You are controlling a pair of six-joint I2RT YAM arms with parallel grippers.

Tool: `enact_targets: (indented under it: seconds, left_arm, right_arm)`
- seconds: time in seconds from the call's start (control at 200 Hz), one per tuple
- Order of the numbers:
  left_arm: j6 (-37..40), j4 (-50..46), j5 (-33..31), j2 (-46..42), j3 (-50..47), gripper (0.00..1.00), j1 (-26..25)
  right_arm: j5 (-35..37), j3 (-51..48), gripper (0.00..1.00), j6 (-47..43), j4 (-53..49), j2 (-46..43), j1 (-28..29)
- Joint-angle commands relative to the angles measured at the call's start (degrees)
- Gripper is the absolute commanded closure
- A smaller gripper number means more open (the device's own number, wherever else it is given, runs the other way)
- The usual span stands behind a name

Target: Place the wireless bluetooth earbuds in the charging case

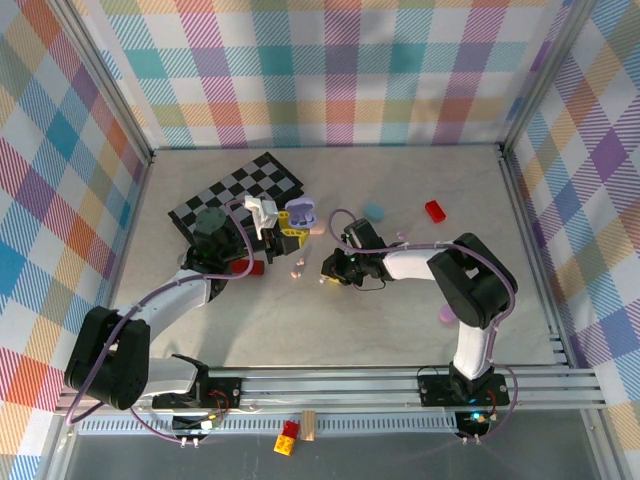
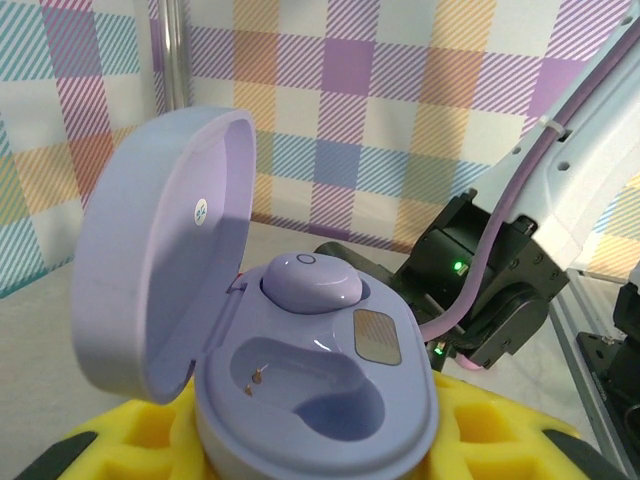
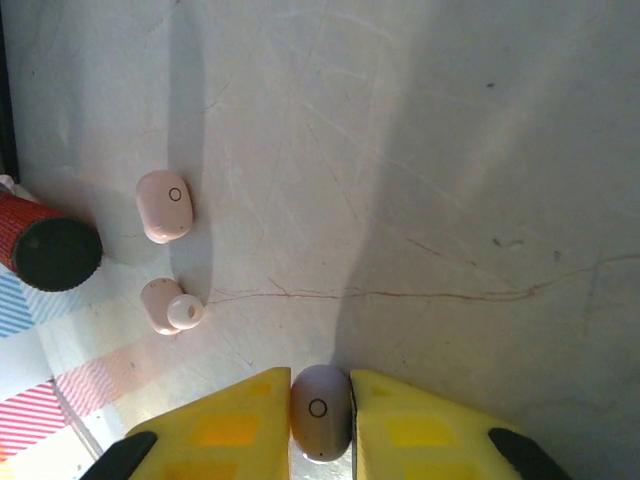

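My left gripper (image 2: 318,452) is shut on the open purple charging case (image 2: 330,420), yellow pads on both sides of its base. The lid (image 2: 160,270) stands up at the left. One purple earbud (image 2: 310,282) sits in the far socket; the near socket (image 2: 300,378) is empty. From above, the case (image 1: 300,211) hangs over the table's middle left. My right gripper (image 3: 320,422) is low on the table, its yellow pads against both sides of a pale purple earbud (image 3: 320,400). Two pink earbuds (image 3: 164,205) (image 3: 168,306) lie loose to the left of it.
A red cylinder with a black cap (image 3: 45,245) lies by the pink earbuds. A checkerboard mat (image 1: 240,192) sits at the back left. A teal case (image 1: 376,211), a red block (image 1: 435,210) and a pink case (image 1: 447,314) lie to the right.
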Motion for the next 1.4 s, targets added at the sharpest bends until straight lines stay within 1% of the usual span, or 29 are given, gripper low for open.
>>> enact_targets:
  seconds: [0.0,0.175,0.33,0.435,0.565,0.73,0.865,1.07,1.395]
  left_arm:
    - [2.42,-1.3,-1.49,-1.55,-0.06,0.69,0.11]
    - [5.13,-4.41,-5.59,-1.22,0.34,0.69,-1.16]
    - [5.92,-3.7,-8.16,0.27,0.51,0.69,-2.5]
    - [6.1,-3.06,-10.24,1.97,1.13,0.69,-3.38]
    - [6.1,-0.48,-13.54,4.34,1.58,0.69,-4.85]
    - [7.68,-0.09,-17.6,6.23,2.55,0.69,-6.45]
    - [8.64,0.23,-18.87,7.81,3.76,0.69,-7.69]
    - [9.6,0.52,-20.06,9.9,5.12,0.69,-9.47]
    - [9.64,0.36,-20.33,11.21,6.36,0.69,-10.2]
  right_arm:
    - [4.22,-0.14,0.82,-2.97,-3.03,-4.61,-0.04]
    - [8.71,-2.56,0.82,-5.79,-5.43,-12.1,-1.74]
    - [13.76,-2.56,0.82,-10.14,-11.92,-20.2,-3.16]
    - [16.52,-0.82,0.82,-13.82,-16.73,-25.91,-3.95]
    - [19.25,2.53,0.82,-18.0,-21.96,-30.72,-4.77]
    - [19.52,6.5,0.82,-21.19,-24.26,-34.67,-4.97]
    - [16.89,10.14,0.82,-22.87,-24.35,-35.04,-4.97]
    - [12.92,15.73,0.81,-24.06,-23.24,-32.23,-4.48]
    - [12.39,23.32,0.81,-27.2,-23.57,-24.24,1.17]
